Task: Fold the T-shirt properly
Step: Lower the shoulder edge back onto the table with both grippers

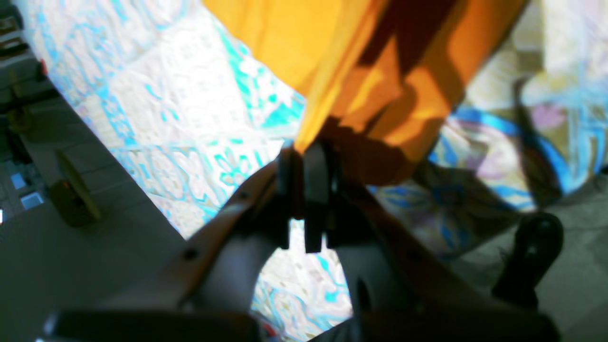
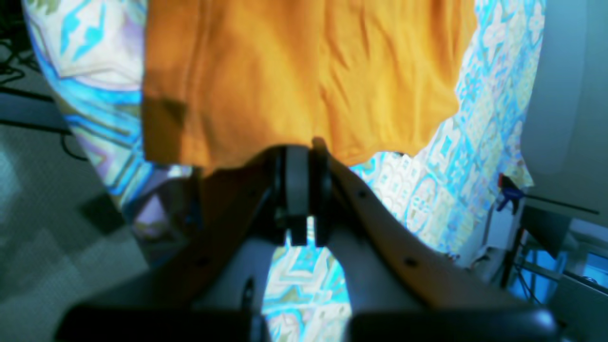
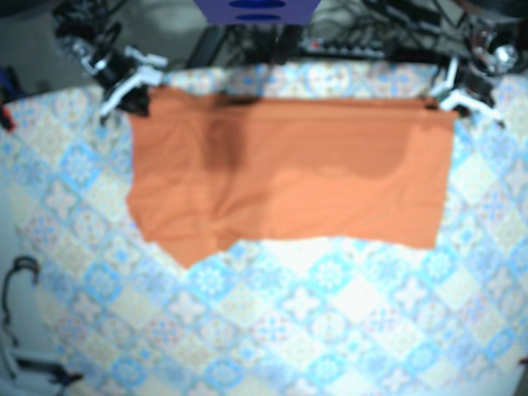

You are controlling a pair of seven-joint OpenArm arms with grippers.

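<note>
matt cloth T-shirt (image 3: 289, 177), matt printed tablecloth (image 3: 330, 330)

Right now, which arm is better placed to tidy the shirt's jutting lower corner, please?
Probably right: the right hand holds the shirt on that corner's side; the left hand is opposite.

One T-shirt (image 3: 289, 173), two end effectors (image 3: 124, 89) (image 3: 443, 96), one tablecloth (image 3: 313, 313)

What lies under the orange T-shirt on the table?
The patterned tablecloth shows around the T-shirt and likely continues beneath it. Whatever else lies under the shirt is covered.
</note>
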